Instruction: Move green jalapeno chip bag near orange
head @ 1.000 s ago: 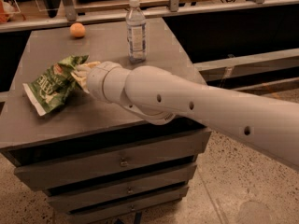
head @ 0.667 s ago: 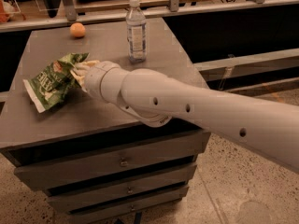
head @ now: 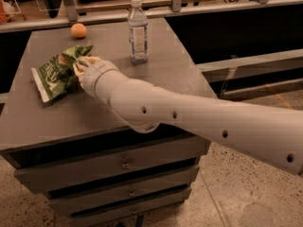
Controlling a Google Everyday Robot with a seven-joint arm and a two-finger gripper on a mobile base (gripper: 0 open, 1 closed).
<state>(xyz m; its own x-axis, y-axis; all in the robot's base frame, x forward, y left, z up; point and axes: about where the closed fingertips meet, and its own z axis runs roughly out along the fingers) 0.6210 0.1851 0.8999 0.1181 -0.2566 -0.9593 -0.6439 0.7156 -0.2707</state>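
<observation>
The gripper [head: 81, 66] lay against the green jalapeno chip bag [head: 53, 74], well apart from the orange [head: 78, 30]; it gripped the bag's edge.

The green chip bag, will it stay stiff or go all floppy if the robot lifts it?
Probably floppy: the green jalapeno chip bag looks crinkled and bent, so it may sag. Likely light too, being thin. The gripper sits at its edge; a push would probably slide or crumple it.

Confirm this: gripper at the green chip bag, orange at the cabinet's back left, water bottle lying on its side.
One error: the camera view shows the water bottle standing upright. The gripper is at the green jalapeno chip bag, and the orange sits back left.
</observation>
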